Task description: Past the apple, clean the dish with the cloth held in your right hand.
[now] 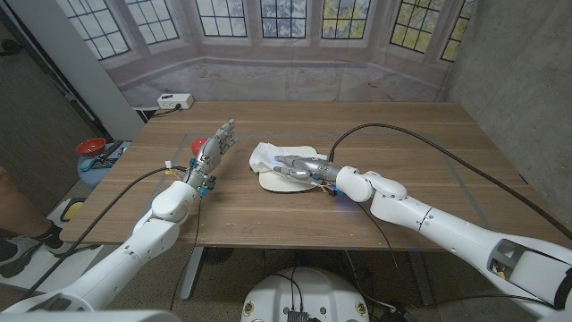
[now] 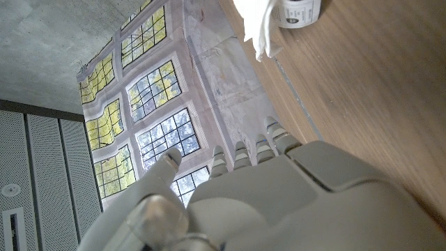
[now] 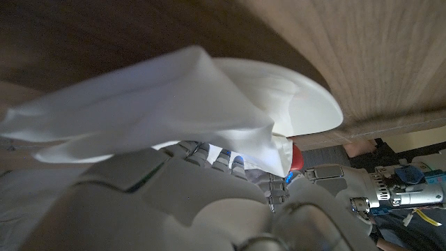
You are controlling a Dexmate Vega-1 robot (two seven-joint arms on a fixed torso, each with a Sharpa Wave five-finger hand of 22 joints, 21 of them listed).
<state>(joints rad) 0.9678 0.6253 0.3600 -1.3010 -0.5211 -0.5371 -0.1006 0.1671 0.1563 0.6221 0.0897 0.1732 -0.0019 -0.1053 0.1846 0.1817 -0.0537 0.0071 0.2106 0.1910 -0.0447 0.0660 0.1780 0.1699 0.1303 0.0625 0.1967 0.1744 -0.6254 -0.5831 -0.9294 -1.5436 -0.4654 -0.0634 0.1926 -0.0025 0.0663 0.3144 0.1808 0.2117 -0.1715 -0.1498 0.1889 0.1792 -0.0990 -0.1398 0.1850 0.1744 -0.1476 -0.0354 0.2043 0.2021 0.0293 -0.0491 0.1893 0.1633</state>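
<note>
In the head view a white plate lies near the middle of the table. My right hand reaches over it from the right and rests on a crumpled white cloth, which lies on the plate's left part. The right wrist view shows the cloth bunched in front of my fingers with the plate behind it. A red apple sits left of the plate, partly hidden by my left hand. That hand stands beside the apple with its fingers raised and apart, holding nothing. A sliver of the apple also shows in the right wrist view.
A black cable arcs over the table's right half to my right arm. Beyond the far left corner lies a white power strip. Red and blue objects sit off the table's left side. A person's leg is at the left edge.
</note>
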